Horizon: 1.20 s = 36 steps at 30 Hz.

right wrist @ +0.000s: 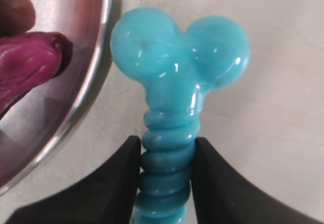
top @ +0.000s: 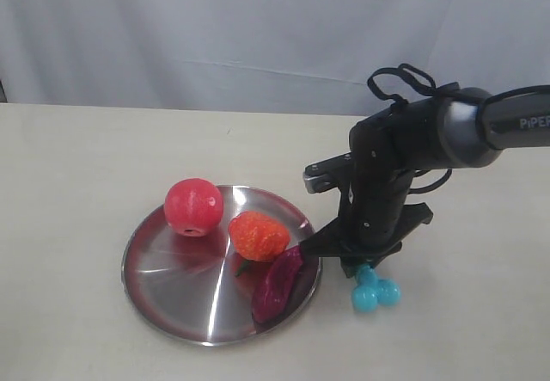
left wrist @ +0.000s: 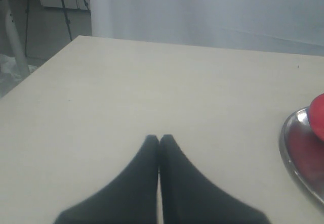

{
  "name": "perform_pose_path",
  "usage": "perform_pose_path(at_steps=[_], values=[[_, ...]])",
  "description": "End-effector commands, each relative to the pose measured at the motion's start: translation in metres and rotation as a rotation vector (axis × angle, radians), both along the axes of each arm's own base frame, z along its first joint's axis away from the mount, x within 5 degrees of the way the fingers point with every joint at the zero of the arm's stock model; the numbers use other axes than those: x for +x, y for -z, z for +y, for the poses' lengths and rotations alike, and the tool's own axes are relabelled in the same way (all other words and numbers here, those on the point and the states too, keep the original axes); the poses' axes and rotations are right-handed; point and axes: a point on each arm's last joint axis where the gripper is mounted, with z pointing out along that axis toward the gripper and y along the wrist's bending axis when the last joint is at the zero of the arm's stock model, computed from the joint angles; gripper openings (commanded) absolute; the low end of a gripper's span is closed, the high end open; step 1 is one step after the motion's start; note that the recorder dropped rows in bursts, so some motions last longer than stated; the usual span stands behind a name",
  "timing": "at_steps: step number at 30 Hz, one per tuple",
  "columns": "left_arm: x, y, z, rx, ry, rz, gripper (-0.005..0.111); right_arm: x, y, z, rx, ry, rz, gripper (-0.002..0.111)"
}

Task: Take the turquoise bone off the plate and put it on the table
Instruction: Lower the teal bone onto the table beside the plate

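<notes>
My right gripper (right wrist: 166, 145) is shut on the ribbed shaft of the turquoise bone (right wrist: 177, 67), both black fingers pressed against its sides. In the exterior view the bone (top: 375, 291) hangs knobs-down just right of the plate (top: 163, 308), over the table (top: 464, 329); I cannot tell whether its knobs touch the tabletop. The right gripper (top: 361, 265) stands directly above it. The steel plate rim (right wrist: 96, 77) passes close beside the bone. My left gripper (left wrist: 159, 139) is shut, empty, over bare table, and is out of the exterior view.
On the plate lie a red apple (top: 193, 206), an orange-red strawberry (top: 258, 234) and a purple toy food (top: 277, 284) near the rim closest to the bone. A white curtain (top: 258, 28) backs the table.
</notes>
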Motion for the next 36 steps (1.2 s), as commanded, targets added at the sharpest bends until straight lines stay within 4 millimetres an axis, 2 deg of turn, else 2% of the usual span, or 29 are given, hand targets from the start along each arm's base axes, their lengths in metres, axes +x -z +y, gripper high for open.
perform_pose_path(at_steps=[1, 12, 14, 22, 27, 34, 36], values=[[0.0, 0.001, 0.0, -0.002, 0.006, 0.001, 0.0, -0.001, -0.001, -0.004, -0.043, 0.0, 0.012, 0.0], [0.0, 0.001, 0.0, 0.0, 0.007, 0.001, 0.0, -0.001, -0.001, -0.007, -0.071, 0.021, 0.008, 0.0], [0.0, 0.001, 0.0, 0.0, 0.007, 0.001, 0.0, -0.001, -0.001, -0.007, -0.078, -0.021, 0.013, 0.0], [0.0, 0.001, 0.0, 0.0, 0.007, 0.001, 0.0, 0.001, -0.002, 0.005, -0.093, -0.071, -0.026, 0.0], [0.0, 0.001, 0.0, 0.0, 0.007, 0.001, 0.0, 0.002, -0.002, 0.005, -0.074, 0.013, -0.049, 0.016], [0.0, 0.001, 0.0, 0.0, 0.007, 0.001, 0.0, 0.001, -0.002, 0.005, -0.079, 0.011, -0.03, 0.026], [0.0, 0.001, 0.0, 0.0, 0.007, 0.001, 0.0, 0.001, -0.002, 0.005, -0.078, 0.01, -0.036, 0.033]])
